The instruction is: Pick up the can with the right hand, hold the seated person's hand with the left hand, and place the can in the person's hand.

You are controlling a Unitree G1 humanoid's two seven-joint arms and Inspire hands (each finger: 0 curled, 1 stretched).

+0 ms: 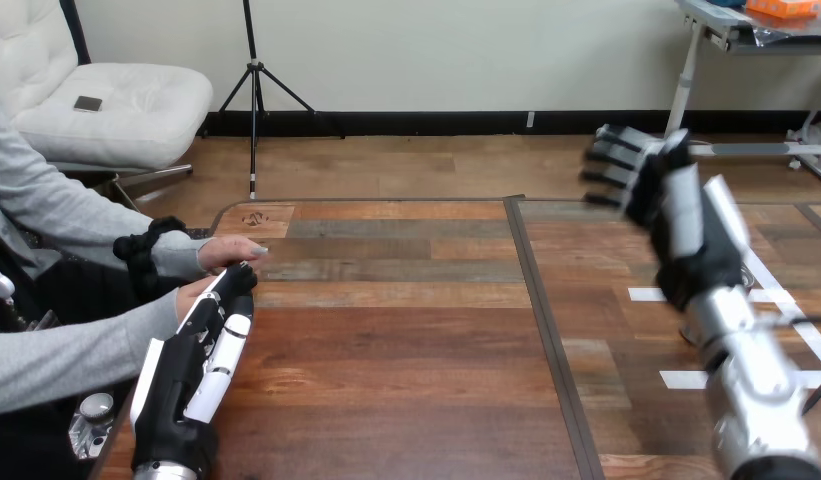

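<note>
Reaching along the left edge of the brown wooden plank table (386,340), the robot's left hand (201,345) lies with its white shells up and its fingers (236,285) stretched out straight. The fingertips meet the person's two hands at that edge. The person's farther hand (229,252) is just beyond the tips, and the person's nearer hand (193,294) sits just beside them (whether any finger hooks round either hand I cannot tell; they look straight). The robot's right hand (681,210) is raised above the table's right half, near its far edge, fingers spread and only slightly bent, holding nothing. White tape strips (686,379) mark the table near its right edge. Past the left edge, under the grey sleeve, sits a small silver round-topped object (91,420); I cannot tell whether it is the can.
</note>
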